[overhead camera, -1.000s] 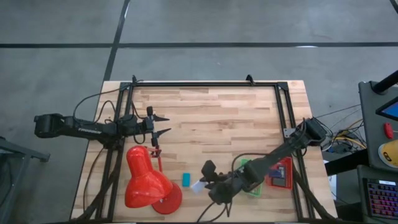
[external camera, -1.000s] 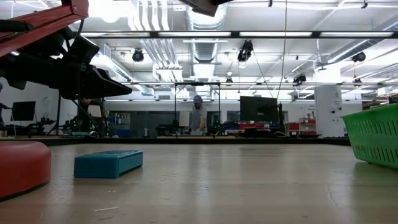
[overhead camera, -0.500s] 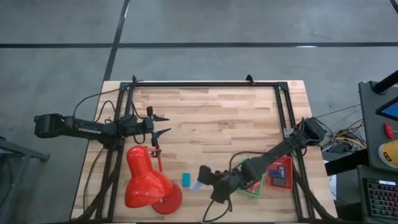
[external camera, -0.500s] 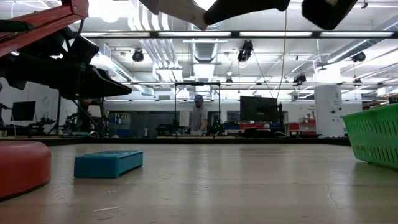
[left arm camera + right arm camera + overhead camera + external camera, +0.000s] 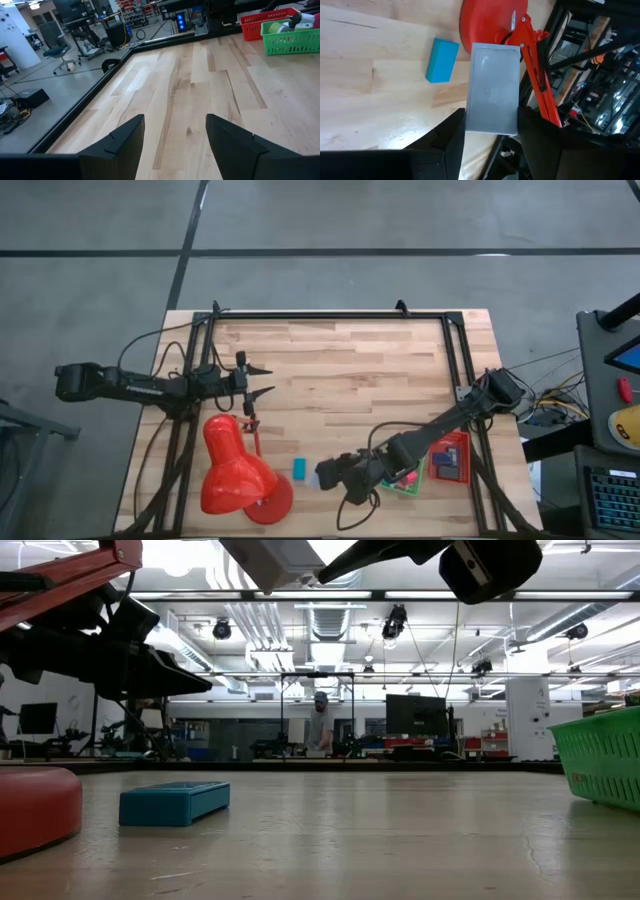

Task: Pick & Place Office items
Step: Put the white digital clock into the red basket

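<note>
The right gripper (image 5: 490, 132) clamps one flat white block (image 5: 492, 89), lifted off the table. One teal block (image 5: 298, 468) lies on the wood just beside it, near one red lamp (image 5: 238, 474). The left gripper (image 5: 262, 380) hangs with jaws parted, holding nothing. No writing is readable.

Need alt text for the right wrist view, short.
The right claw grips a flat pale grey rectangular block between its dark fingers, held above the light wooden table. Below lie a small teal rectangular block and the red desk lamp's round base.
</note>
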Available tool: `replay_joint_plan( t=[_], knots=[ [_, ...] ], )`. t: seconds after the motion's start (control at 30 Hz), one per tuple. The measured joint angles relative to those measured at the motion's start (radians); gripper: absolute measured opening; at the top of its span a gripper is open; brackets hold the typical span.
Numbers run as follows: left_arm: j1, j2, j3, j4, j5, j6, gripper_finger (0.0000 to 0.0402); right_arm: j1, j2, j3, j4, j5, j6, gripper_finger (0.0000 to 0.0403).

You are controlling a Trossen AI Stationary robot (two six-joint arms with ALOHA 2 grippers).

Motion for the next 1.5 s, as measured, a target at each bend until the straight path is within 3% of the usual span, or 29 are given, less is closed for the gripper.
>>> replay_joint_plan(
  t=[0.2,0.37,0.67,1.03,1.2,1.4,1.5],
  knots=[
    [0.000,0.000,0.000,0.000,0.000,0.000,0.0218,-0.002,0.000,0.000,0.000,0.002,-0.016,0.0162],
    [0.000,0.000,0.000,0.000,0.000,0.000,0.0218,-0.003,0.000,0.000,0.001,0.004,-0.128,0.0162],
    [0.000,0.000,0.000,0.000,0.000,0.000,0.0218,-0.011,0.000,0.000,0.053,0.005,-0.141,0.0171],
    [0.000,0.000,0.000,0.000,0.000,0.000,0.0218,-0.024,0.000,0.000,0.047,0.002,-0.415,0.0164],
    [0.000,0.000,0.000,0.000,0.000,0.000,0.0218,-0.026,0.000,0.000,0.045,0.004,-0.705,0.0162],
    [0.000,0.000,0.000,0.000,0.000,0.000,0.0218,-0.029,0.000,0.000,0.044,0.006,-1.313,0.0157],
    [0.000,0.000,0.000,0.000,0.000,0.000,0.0218,-0.029,0.000,0.000,0.045,0.005,-1.426,0.0158]
  ],
)
